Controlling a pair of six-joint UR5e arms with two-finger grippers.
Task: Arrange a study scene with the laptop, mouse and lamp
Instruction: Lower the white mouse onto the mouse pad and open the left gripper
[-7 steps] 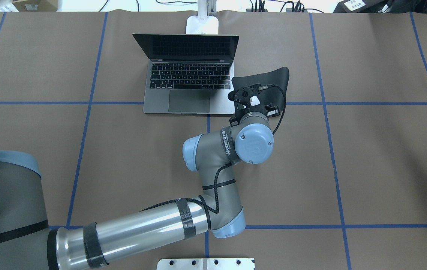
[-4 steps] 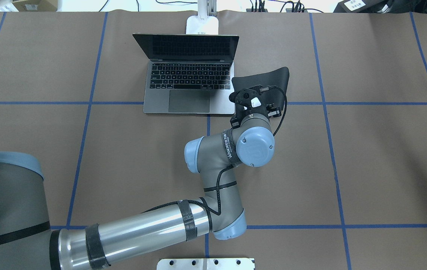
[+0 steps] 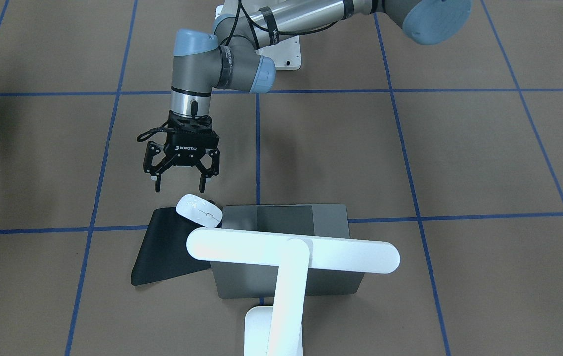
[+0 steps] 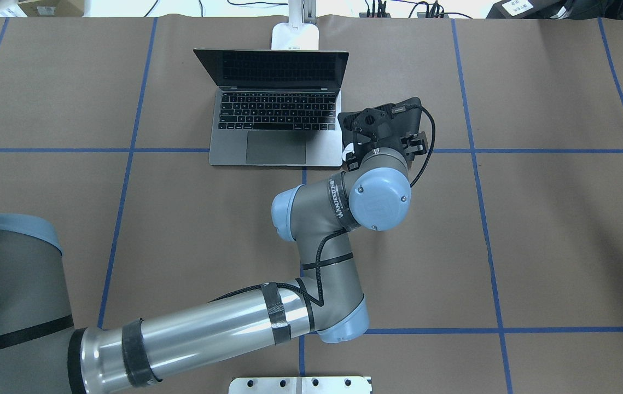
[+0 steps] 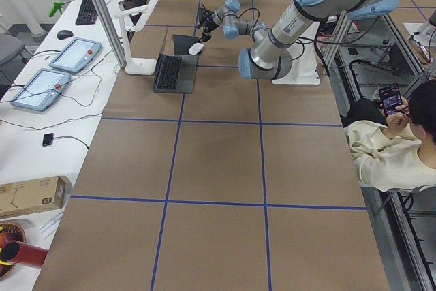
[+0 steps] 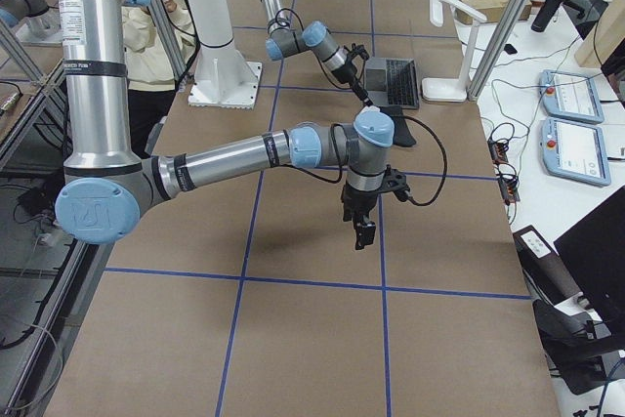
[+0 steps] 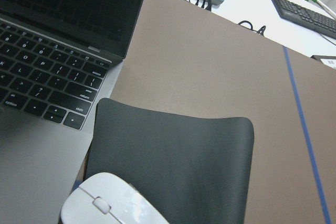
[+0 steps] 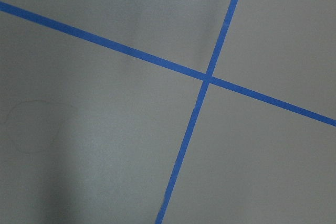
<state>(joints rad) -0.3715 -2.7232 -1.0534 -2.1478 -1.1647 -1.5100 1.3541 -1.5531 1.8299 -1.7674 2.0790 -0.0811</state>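
Mouse (image 3: 199, 210) lies on the corner of the mat (image 3: 162, 257), just below the left gripper (image 3: 179, 189), which is spread wide and holds nothing. Open laptop (image 3: 286, 217) beside it, lamp (image 3: 291, 257) beyond: setup looks nearly done. Right gripper (image 6: 363, 227) hangs well apart over the tabletop (image 6: 293, 339); it is spread wide too. Nothing seems in the way.

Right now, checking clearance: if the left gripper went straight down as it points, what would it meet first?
Probably the mouse, at the corner of the black mat beside the laptop; the open left gripper hangs above it. Depth is unclear: possibly the mat instead.
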